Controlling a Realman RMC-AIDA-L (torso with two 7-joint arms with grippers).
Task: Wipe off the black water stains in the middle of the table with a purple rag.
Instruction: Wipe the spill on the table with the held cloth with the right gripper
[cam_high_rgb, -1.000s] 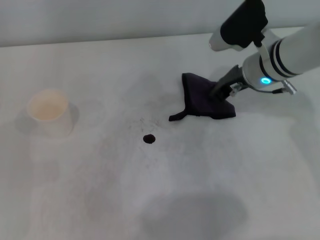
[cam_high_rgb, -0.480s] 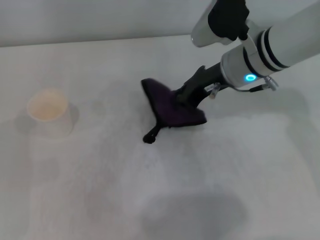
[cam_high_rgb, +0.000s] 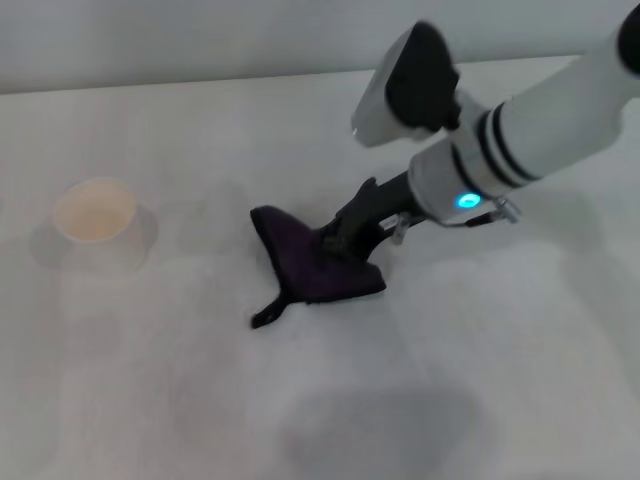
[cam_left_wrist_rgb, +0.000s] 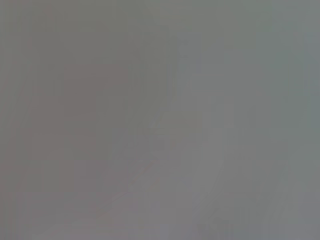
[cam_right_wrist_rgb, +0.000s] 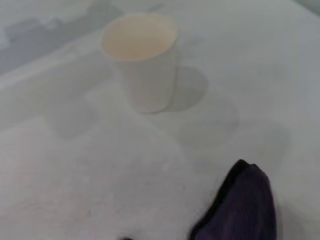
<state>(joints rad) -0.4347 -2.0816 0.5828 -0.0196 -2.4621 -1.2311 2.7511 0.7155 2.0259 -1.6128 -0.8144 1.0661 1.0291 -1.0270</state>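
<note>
Under the right gripper (cam_high_rgb: 345, 245): purple rag (cam_high_rgb: 312, 265) pinched between closed fingers, spread flat on the table (cam_high_rgb: 500, 350), strip tail trailing beyond the fingertips.

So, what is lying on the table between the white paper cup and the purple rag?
Nothing: in the head view, only bare table lies between the paper cup and the purple rag. The right wrist view shows the same.

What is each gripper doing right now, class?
Right gripper: shut on the purple rag, pressing it to the table.
Left gripper: not in view.
</note>
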